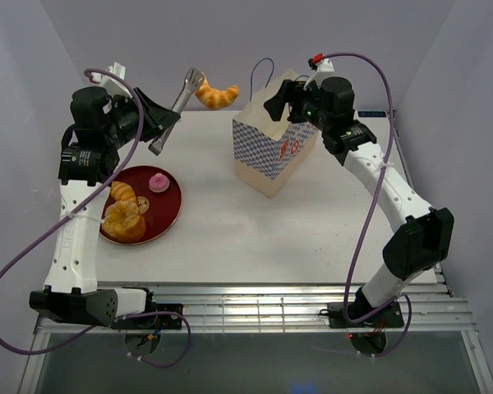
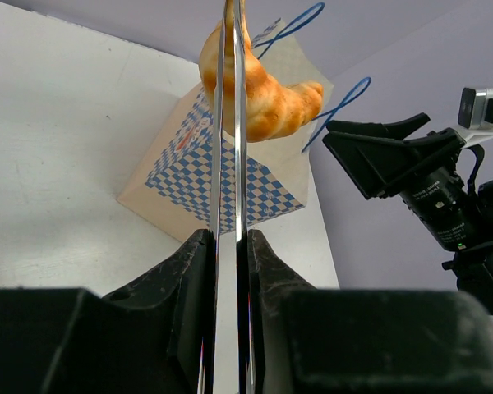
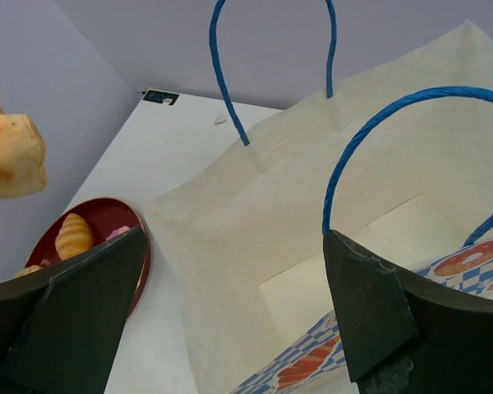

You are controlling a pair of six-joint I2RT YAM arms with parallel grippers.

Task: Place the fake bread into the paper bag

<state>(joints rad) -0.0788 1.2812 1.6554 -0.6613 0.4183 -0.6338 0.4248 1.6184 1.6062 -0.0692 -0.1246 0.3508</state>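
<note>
Beyond my left pincer [image 2: 228, 246], clamped on the tongs [image 1: 179, 105], one croissant [image 1: 218, 96] hangs short of the paper bag [image 1: 271, 152]. Beneath my right pincer [image 3: 234, 240], spread wide, the bag looks empty. Four pieces [image 1: 125, 220] lie on the plate [image 1: 171, 215].

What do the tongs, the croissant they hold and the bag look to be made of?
The tongs: probably polished metal, since the silver blades reflect like a mirror. The croissant: likely plastic or resin, with a glossy, even golden-orange shine. The bag: matte cream paper, with creased walls and printed blue-white checks.
</note>
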